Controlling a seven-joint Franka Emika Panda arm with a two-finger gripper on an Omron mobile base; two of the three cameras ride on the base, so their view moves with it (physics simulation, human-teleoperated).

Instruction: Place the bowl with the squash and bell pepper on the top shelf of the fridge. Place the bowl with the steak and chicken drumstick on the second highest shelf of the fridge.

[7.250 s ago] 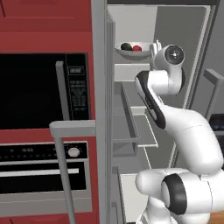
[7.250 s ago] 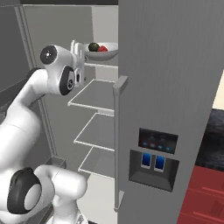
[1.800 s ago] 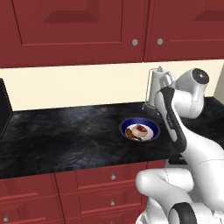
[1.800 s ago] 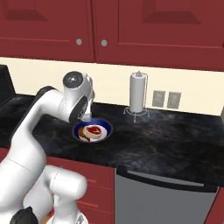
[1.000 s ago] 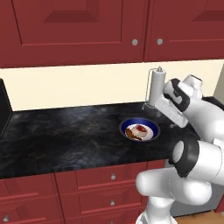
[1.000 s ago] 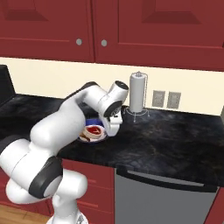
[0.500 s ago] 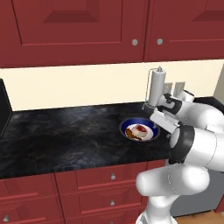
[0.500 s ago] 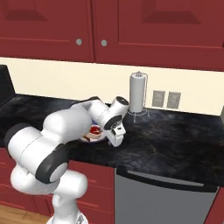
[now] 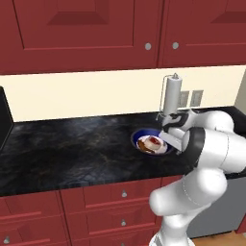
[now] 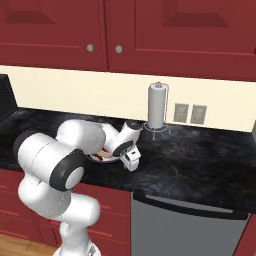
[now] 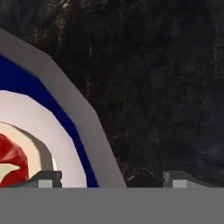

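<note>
A blue-rimmed bowl (image 9: 150, 143) stands on the black counter (image 9: 72, 149). In it lie the red steak (image 9: 154, 141) with its pale edge and the brownish chicken drumstick (image 9: 142, 143). My gripper (image 9: 167, 140) is down at the bowl's right rim. In the right base view my arm hides most of the bowl (image 10: 102, 157), and the gripper (image 10: 131, 163) points down at the counter. The hand view shows the gripper (image 11: 111, 178) open. One fingertip is over the bowl's white inside, near the steak (image 11: 12, 165). The other is over the counter, so the grey rim (image 11: 74, 103) runs between them.
A paper towel holder (image 9: 172, 96) stands against the wall just behind the bowl, with wall outlets (image 10: 190, 113) beside it. Red cabinets hang overhead, and red drawers (image 9: 96, 211) sit under the counter. A grey dishwasher (image 10: 185, 225) is to the right. A dark appliance (image 9: 4, 117) is at the far left.
The arm has folded forward and down. The hand has dropped from above the counter to the bowl's right rim. The bowl has not moved.
</note>
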